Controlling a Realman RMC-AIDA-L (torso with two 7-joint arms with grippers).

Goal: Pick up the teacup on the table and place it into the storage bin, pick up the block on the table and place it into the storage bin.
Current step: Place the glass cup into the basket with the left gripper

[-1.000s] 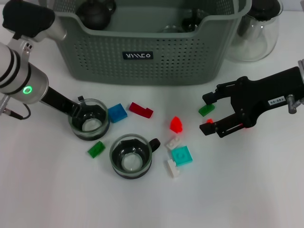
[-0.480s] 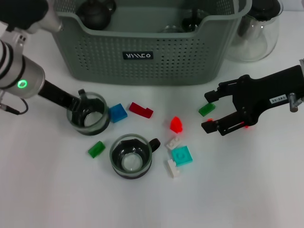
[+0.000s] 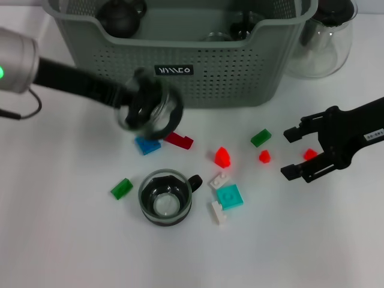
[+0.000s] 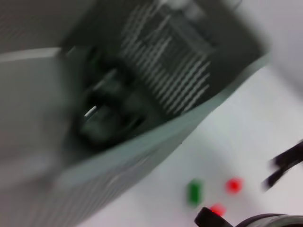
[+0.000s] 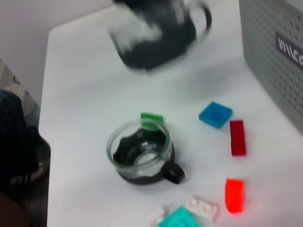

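Note:
My left gripper point(image 3: 137, 102) is shut on a glass teacup point(image 3: 153, 109) with a dark base, held tilted in the air just in front of the storage bin point(image 3: 198, 84). The right wrist view shows this lifted teacup point(image 5: 156, 30) above the table. A second teacup point(image 3: 165, 198) stands on the table, also seen by the right wrist point(image 5: 142, 156). My right gripper point(image 3: 288, 153) is open at the right, with nothing between its fingers. A small red block point(image 3: 264, 156) lies just left of it. The grey-green storage bin point(image 4: 142, 146) fills the left wrist view.
Loose blocks lie around: blue point(image 3: 147, 144), dark red point(image 3: 179, 139), red point(image 3: 222, 156), green point(image 3: 260, 138), green point(image 3: 121, 188), teal point(image 3: 229, 196) and white point(image 3: 219, 212). A glass carafe point(image 3: 327, 42) stands right of the bin. A dark teapot point(image 3: 120, 12) sits inside it.
My left gripper has lifted its teacup off the table and swung it right and up toward the bin's front. My right gripper has drawn back to the right, leaving the small red block on the table.

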